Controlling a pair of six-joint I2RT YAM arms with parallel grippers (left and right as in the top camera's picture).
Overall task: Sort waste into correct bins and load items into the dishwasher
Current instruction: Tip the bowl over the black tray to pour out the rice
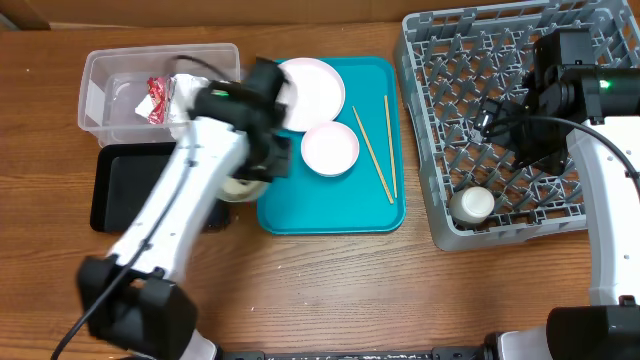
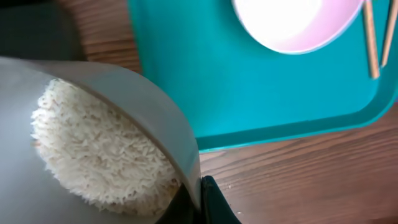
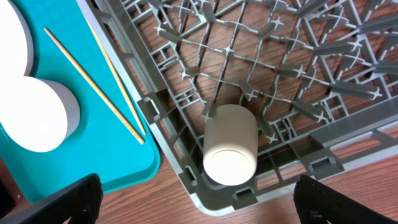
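left pincer (image 2: pixel 198 202) on bowl (image 2: pixel 134 87) beside tray (image 2: pixel 205 81)

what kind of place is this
Probably a lab tabletop staged for dish cleanup: a dish rack on a wooden table, a teal tray, a rice bowl in the left gripper.

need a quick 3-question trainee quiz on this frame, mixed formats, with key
1. True or false: the cup sits inside the dish rack.
2. The left gripper holds a bowl containing: A) rice B) napkins C) nothing.
3. How many chopsticks lie on the teal tray?
Key: 1 true; 2 A; 3 two.
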